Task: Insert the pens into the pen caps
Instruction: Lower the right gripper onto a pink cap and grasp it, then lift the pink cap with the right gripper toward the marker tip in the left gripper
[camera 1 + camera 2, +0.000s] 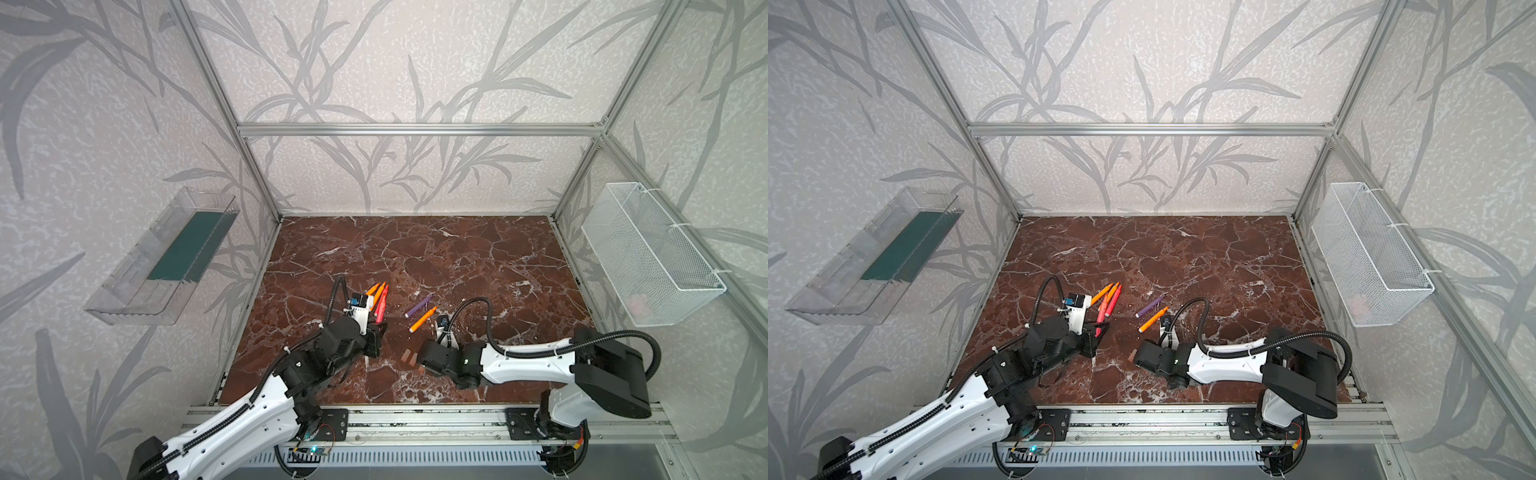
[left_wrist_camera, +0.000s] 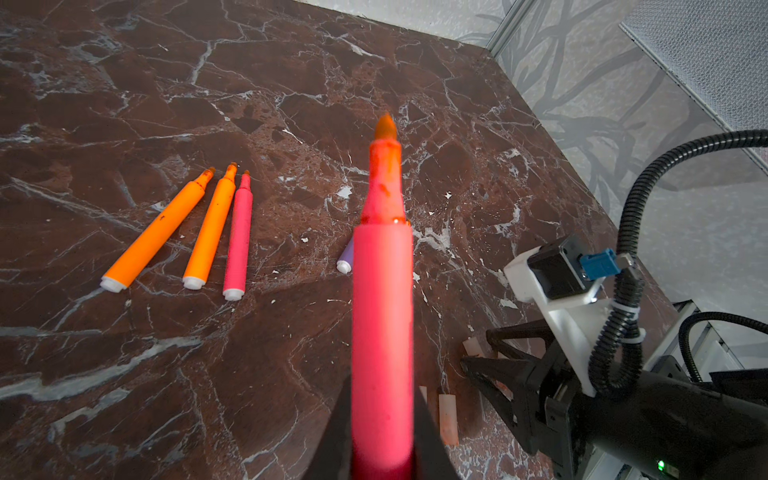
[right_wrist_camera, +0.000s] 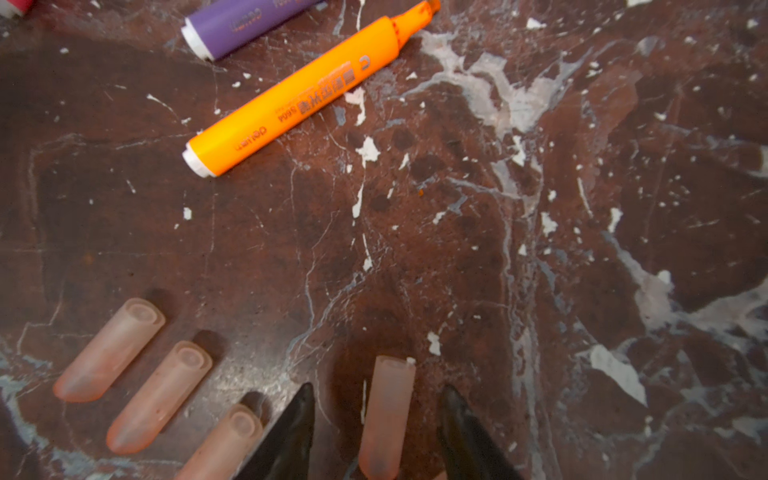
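Observation:
My left gripper (image 2: 382,388) is shut on a red-pink pen (image 2: 382,316) that points its tip away over the marble; it also shows in a top view (image 1: 379,313). Two orange pens (image 2: 158,230) (image 2: 212,228) and a red-pink one (image 2: 239,237) lie side by side. A purple pen (image 3: 241,25) and an orange pen (image 3: 299,91) lie near my right gripper (image 3: 379,390). That gripper is open low over the table, with a translucent pen cap (image 3: 386,415) between its jaws and a gap on each side. Three more caps (image 3: 110,349) (image 3: 160,395) (image 3: 224,444) lie beside it.
A clear plastic bin (image 1: 162,257) hangs on the left wall and a white wire basket (image 1: 652,253) on the right wall. Aluminium frame posts (image 1: 257,199) stand at the table's corners. The two grippers are close together near the front of the marble top (image 1: 457,257).

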`<state>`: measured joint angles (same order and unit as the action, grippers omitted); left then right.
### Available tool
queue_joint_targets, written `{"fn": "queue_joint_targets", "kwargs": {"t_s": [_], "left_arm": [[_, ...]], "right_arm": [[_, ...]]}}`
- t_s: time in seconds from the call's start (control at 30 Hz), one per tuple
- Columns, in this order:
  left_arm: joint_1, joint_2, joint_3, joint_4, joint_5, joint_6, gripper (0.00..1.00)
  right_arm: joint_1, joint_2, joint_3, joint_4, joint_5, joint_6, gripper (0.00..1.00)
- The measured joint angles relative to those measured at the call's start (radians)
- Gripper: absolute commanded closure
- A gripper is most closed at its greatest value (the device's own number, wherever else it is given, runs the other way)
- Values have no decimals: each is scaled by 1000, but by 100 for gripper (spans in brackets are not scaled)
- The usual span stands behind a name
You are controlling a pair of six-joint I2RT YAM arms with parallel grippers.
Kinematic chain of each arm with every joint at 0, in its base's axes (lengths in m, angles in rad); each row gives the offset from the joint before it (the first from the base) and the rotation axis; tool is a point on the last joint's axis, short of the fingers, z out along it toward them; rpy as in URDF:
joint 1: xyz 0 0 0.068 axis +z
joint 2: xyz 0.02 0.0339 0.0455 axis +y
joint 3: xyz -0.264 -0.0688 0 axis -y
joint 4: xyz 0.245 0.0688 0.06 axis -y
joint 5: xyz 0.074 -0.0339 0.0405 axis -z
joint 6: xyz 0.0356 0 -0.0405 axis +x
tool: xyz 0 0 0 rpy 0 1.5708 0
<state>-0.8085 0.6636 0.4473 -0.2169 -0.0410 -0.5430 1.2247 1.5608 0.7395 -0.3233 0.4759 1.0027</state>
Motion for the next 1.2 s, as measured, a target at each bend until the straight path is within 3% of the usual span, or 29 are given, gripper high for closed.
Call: {"fn": "queue_joint_targets", "kwargs": {"t_s": [0.27, 0.67, 0.83, 1.03, 1.2], "left_arm": [[0, -26, -12, -3, 5, -6, 100], [0, -51, -12, -17, 5, -37, 100], [0, -74, -13, -17, 28, -64, 100], [0, -79, -14, -7, 90, -107, 100], [0, -43, -14, 53, 142, -130, 100]], "right_arm": [[0, 39, 0, 16, 6, 4, 59], [0, 43, -21, 83, 26, 39, 82], [0, 19, -54, 119, 32, 56, 86], [-9, -89, -117, 129, 32, 66, 87], [-69, -286, -140, 164, 16, 33, 89]]}}
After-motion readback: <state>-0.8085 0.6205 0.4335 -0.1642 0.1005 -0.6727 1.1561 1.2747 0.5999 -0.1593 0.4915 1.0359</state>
